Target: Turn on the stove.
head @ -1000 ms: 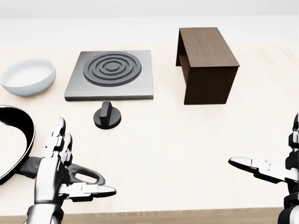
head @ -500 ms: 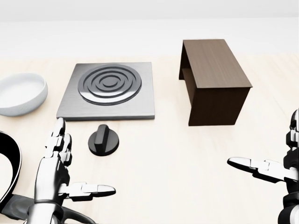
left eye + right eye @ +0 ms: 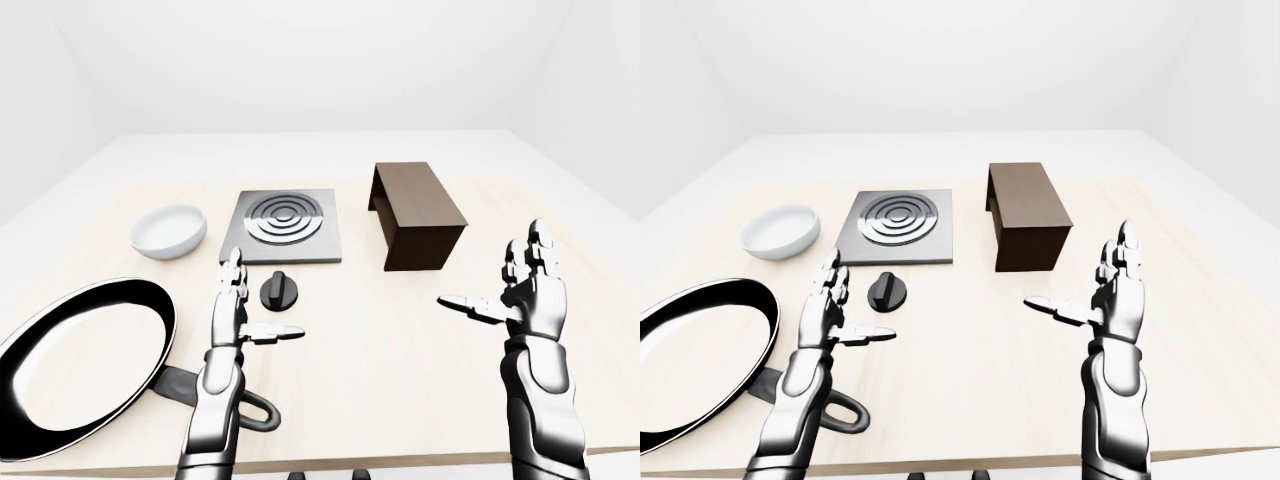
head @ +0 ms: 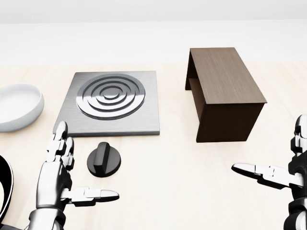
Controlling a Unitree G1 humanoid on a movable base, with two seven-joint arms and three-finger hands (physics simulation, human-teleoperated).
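**Left hand poised beside stove knob, no contact yet**

Stove [image 4: 111,103] sits on the light wood desk [image 4: 182,167], grey square plate with ringed burner, upper-left of centre in head view; its black round knob [image 4: 103,161] lies on the desk just below the stove's lower edge, apart from it; knob's raised grip bar runs roughly up-down in head view, tilted slightly.

Left hand [image 4: 60,172] hovers just left of and slightly below the knob, fingers spread wide and straight, thumb pointing right under the knob, holding nothing; not touching the knob as far as head view shows. Right hand [image 4: 283,172] is far off at right edge, also spread wide and empty, well apart from knob; left hand is clearly the nearer one.

Key relation: knob lies up and to the right of the left hand, a short reach; likely next step is to bring the fingers across the grip bar from either side and twist; task judged not started, knob untouched.

Other stuff: white bowl [image 4: 17,105] left of stove; dark wooden box [image 4: 225,93] right of stove; black frying pan [image 3: 80,365] lower left in left-eye view, handle under left forearm.
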